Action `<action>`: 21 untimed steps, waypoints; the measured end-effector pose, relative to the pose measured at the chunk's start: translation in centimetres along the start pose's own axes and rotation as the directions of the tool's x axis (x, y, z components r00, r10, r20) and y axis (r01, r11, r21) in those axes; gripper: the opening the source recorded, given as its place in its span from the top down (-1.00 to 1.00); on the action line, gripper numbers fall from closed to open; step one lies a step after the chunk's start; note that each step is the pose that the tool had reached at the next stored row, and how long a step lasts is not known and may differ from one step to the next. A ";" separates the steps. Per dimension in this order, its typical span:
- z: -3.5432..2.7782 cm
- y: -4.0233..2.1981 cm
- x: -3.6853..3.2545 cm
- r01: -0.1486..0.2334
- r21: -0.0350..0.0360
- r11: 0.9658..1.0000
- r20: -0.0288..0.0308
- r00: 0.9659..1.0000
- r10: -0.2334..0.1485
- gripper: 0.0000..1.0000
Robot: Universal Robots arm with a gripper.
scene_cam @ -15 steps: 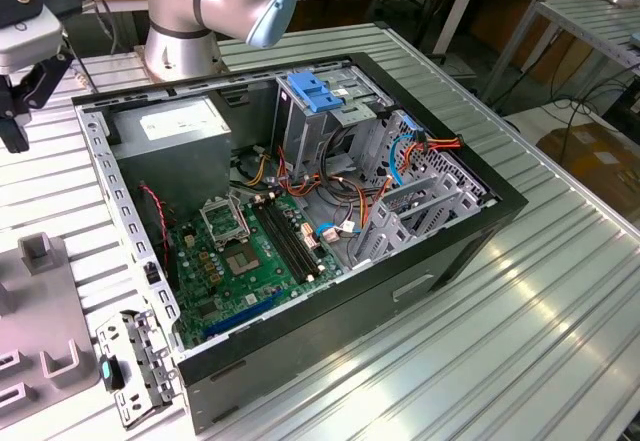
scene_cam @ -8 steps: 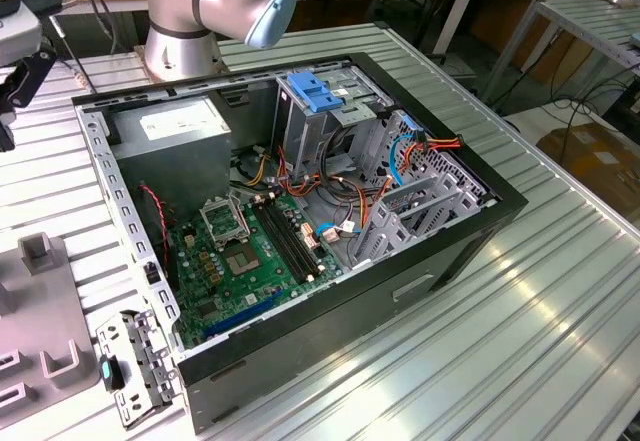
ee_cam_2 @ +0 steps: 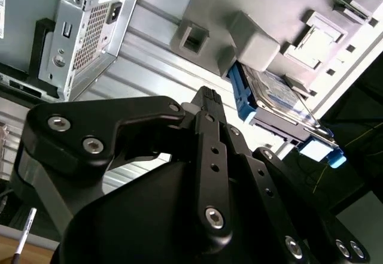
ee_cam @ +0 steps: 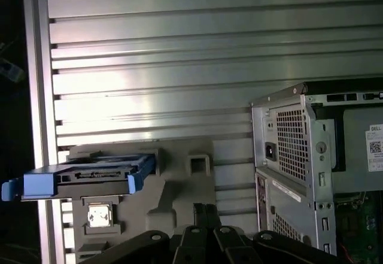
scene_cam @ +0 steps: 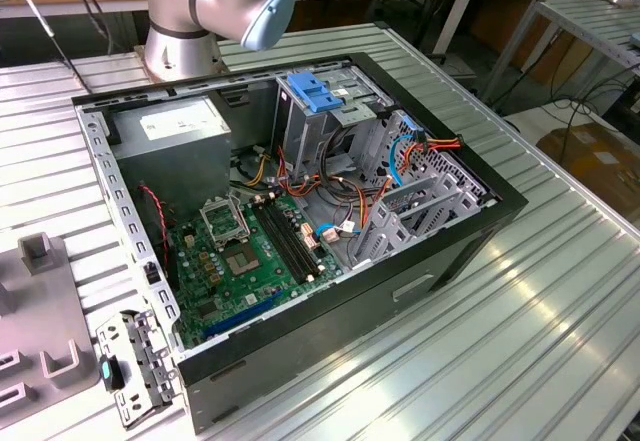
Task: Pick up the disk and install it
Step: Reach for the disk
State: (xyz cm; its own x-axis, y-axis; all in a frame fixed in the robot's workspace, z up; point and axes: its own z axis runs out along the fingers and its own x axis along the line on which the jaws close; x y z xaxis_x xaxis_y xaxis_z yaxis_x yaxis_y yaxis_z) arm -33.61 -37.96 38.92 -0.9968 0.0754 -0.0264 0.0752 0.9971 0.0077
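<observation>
The disk [ee_cam: 90, 171] is a flat silver drive edged by a blue plastic carrier. It rests on a grey fixture [ee_cam: 173, 186] on the ribbed metal table. In the second wrist view the disk [ee_cam_2: 272, 90] lies just beyond the fingertips, jutting past the edge of the grey fixture [ee_cam_2: 257, 42]. My gripper [ee_cam: 204, 210] has black fingers closed together with nothing between them. It hovers above the table a short way from the disk, apart from it. The gripper [ee_cam_2: 206, 96] points toward the fixture.
An open computer case [scene_cam: 300, 211] lies on the table, with a motherboard, a grey power supply [scene_cam: 175, 121] and a metal bay with a blue latch [scene_cam: 315, 91]. The arm's base [scene_cam: 185, 21] stands behind it. A loose metal bracket [scene_cam: 140, 366] lies beside the grey fixture [scene_cam: 40, 331].
</observation>
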 end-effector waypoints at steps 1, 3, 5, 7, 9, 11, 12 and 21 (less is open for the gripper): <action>0.00 0.08 0.33 0.000 0.000 1.000 0.000 1.000 0.000 0.79; 0.00 0.22 1.26 0.000 0.000 1.000 0.000 1.000 0.000 0.79; 0.00 0.29 2.22 0.000 0.000 1.000 0.000 1.000 0.000 0.79; 0.01 0.37 3.16 0.000 0.000 1.000 0.000 1.000 0.000 0.79; 0.02 0.49 4.47 0.000 0.000 1.000 0.000 1.000 0.000 0.79; 0.02 0.60 5.79 0.000 0.000 1.000 0.000 1.000 0.000 0.79; 0.02 0.63 6.15 0.000 0.000 1.000 0.000 1.000 0.000 0.79; 0.01 0.84 9.90 0.000 -0.001 1.000 0.000 1.000 0.000 0.79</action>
State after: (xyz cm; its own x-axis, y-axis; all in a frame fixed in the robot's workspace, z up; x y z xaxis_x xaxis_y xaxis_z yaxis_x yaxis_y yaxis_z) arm -43.42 -36.37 38.66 -0.9968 0.0753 -0.0263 0.0751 0.9971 0.0084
